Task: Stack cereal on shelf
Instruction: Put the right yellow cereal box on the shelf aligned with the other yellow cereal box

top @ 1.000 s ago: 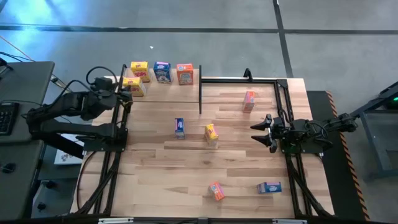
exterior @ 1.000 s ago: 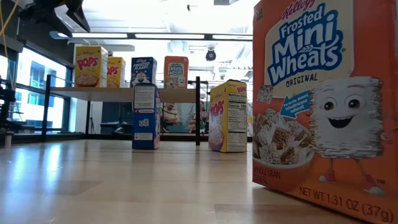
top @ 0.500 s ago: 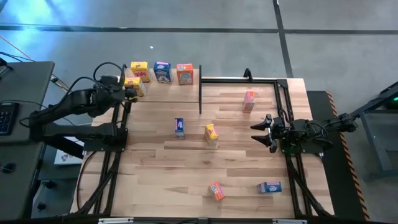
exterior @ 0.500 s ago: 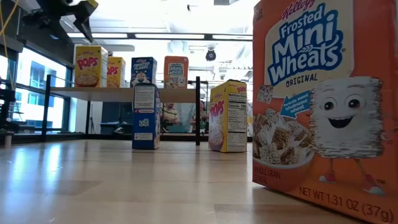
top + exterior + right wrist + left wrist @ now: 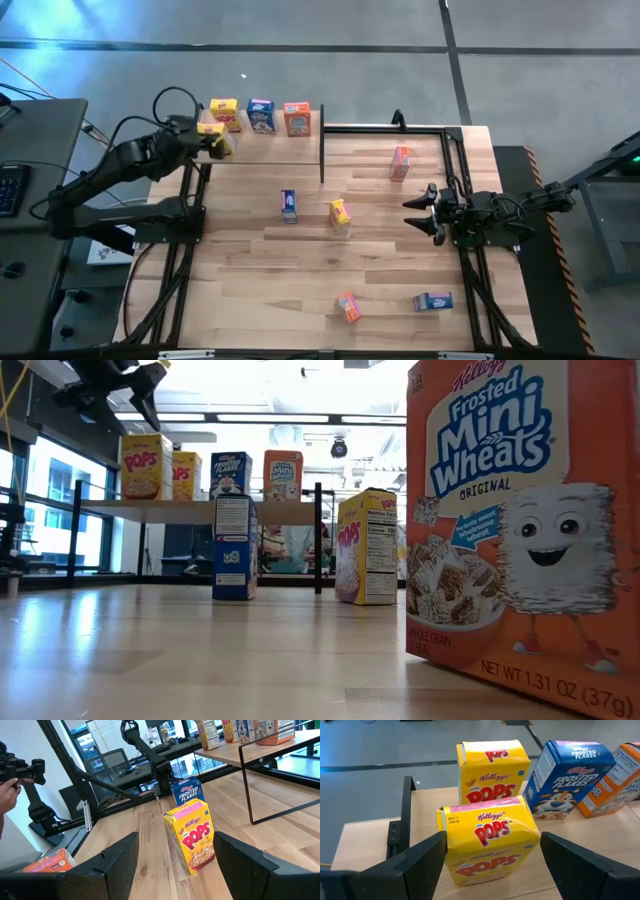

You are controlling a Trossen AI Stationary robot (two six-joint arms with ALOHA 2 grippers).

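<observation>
Your left jaws (image 5: pixel 490 865) open wide, straddling yellow Pops box (image 5: pixel 490 847) standing on shelf (image 5: pixel 367 837); nothing gripped. Retreat crooked and a finger clips box, toppling it into second yellow box (image 5: pixel 492 770) just beyond. Right jaws (image 5: pixel 172 865) open, empty, over bench (image 5: pixel 300 270).

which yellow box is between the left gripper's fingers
The front yellow box on the shelf, at its left end; the other shelf one stands behind it, the third mid-table.
</observation>
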